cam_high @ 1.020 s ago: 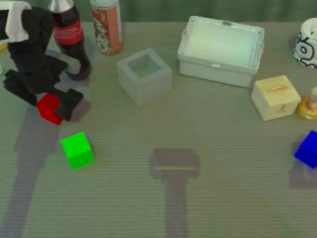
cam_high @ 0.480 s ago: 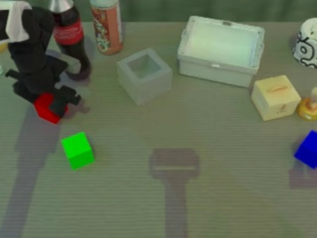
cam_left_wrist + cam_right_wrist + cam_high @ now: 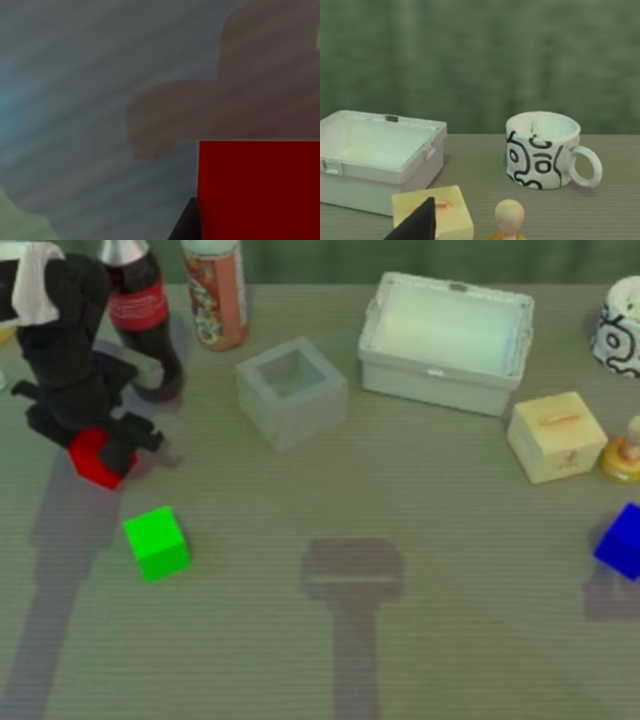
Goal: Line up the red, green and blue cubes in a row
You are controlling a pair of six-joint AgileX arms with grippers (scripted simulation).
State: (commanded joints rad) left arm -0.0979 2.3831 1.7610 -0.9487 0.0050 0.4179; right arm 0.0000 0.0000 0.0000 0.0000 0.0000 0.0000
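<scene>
My left gripper [image 3: 95,445] is at the table's left, shut on the red cube [image 3: 95,466]. In the left wrist view the red cube [image 3: 260,190] fills the lower corner, with one dark finger [image 3: 187,227] pressed against its side. The green cube [image 3: 156,542] sits on the table just in front of and slightly right of the red one, apart from it. Far off, at the right edge, lies the blue cube [image 3: 622,540], partly cut off. My right gripper is outside the top view; its wrist view faces the table's back right corner.
A cola bottle [image 3: 140,310] stands right behind the left gripper, with an orange can [image 3: 215,290] beside it. Farther right are a hollow grey box [image 3: 292,390], a white tub [image 3: 445,340], a cream box [image 3: 557,435], a patterned mug [image 3: 545,150] and a small wooden figurine [image 3: 510,217].
The left gripper's fingers have closed in from either side onto the red cube. The cube has shifted very slightly. The green and blue cubes have not moved.
</scene>
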